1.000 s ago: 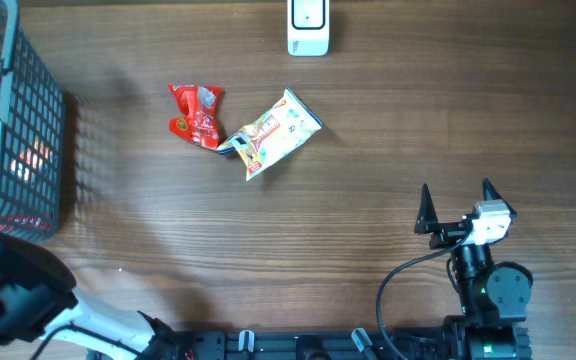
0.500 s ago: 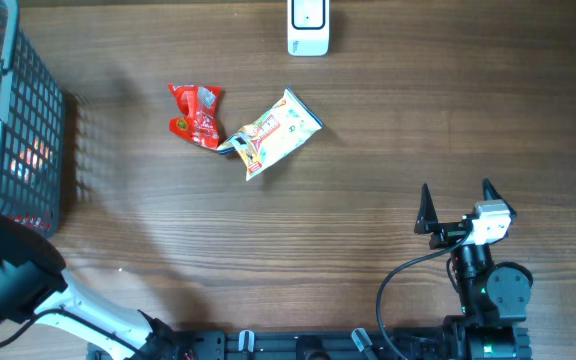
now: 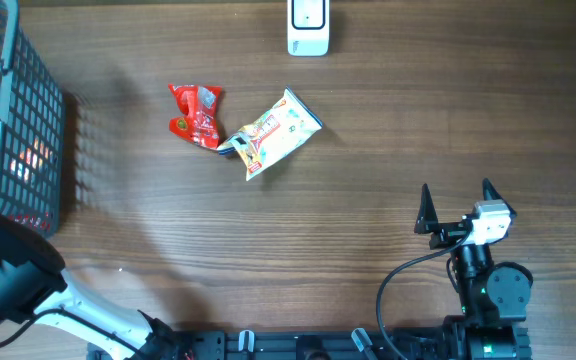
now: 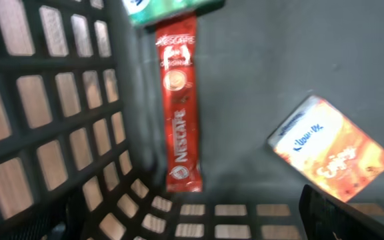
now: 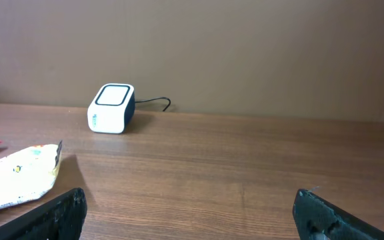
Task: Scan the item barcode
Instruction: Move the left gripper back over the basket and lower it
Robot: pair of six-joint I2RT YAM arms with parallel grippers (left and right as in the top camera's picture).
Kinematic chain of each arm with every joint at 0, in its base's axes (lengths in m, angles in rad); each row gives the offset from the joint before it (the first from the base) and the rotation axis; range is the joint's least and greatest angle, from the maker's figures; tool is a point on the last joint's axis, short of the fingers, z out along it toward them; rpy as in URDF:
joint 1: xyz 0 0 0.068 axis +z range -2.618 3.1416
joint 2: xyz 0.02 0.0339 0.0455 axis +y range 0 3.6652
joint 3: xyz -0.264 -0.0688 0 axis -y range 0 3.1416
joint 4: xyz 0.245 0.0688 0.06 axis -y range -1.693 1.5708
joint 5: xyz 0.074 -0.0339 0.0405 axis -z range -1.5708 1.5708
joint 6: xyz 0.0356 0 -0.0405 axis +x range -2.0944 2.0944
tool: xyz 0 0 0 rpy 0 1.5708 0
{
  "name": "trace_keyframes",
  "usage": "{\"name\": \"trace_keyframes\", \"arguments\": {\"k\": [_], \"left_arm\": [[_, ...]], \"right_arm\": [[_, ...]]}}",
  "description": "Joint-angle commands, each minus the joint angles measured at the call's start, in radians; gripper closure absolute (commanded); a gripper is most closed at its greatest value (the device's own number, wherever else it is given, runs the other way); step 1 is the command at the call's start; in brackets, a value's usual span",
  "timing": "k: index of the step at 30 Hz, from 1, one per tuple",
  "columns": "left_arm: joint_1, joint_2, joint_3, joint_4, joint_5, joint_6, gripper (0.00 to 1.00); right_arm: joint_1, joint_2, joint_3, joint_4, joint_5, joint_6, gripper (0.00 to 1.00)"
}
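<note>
While the left gripper (image 4: 192, 217) gapes wide (empty), the orange packet (image 4: 332, 150) lies just ahead.

A red stick-shaped foil sachet (image 4: 181, 100) carries the brand "NESCAFÉ" in white, once across its top end and again lengthwise lower down. On the orange-and-white cardboard box (image 4: 332, 150) near it, the blue script is too blurred to read.

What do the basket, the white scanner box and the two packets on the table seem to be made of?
Basket: probably dark moulded plastic, matt; walls are a thick square grid. Scanner box: seemingly smooth white plastic, rounded corners. Red packet and pale packet: likely thin printed film, crinkled with shiny spots.
</note>
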State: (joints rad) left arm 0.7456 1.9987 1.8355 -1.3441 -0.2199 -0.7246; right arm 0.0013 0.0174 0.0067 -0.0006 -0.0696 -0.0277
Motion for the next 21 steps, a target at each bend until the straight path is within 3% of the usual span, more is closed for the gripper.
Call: {"name": "trace_keyframes", "arguments": {"k": [1,3,11,16,21], "left_arm": [[0.03,-0.007,-0.005,-0.041,-0.021,-0.04,0.0],[0.05,-0.007,-0.005,-0.086,-0.04,-0.099,0.0],[0.143,-0.007,-0.005,-0.142,-0.04,-0.105,0.0],[0.167,-0.007,-0.005,-0.107,-0.037,-0.054,0.0],[0.166,-0.007,-0.005,-0.034,0.068,-0.012,0.0]], "right_arm": [[0.004,-0.007,-0.002,0.002,0.014,0.008,0.0],[0.004,-0.007,-0.002,0.002,0.014,0.008,0.0],[0.004,-0.007,-0.002,0.002,0.014,0.008,0.0],[0.004,-0.007,-0.002,0.002,0.014,0.008,0.0],[0.004,-0.007,-0.002,0.002,0.014,0.008,0.0]]}}
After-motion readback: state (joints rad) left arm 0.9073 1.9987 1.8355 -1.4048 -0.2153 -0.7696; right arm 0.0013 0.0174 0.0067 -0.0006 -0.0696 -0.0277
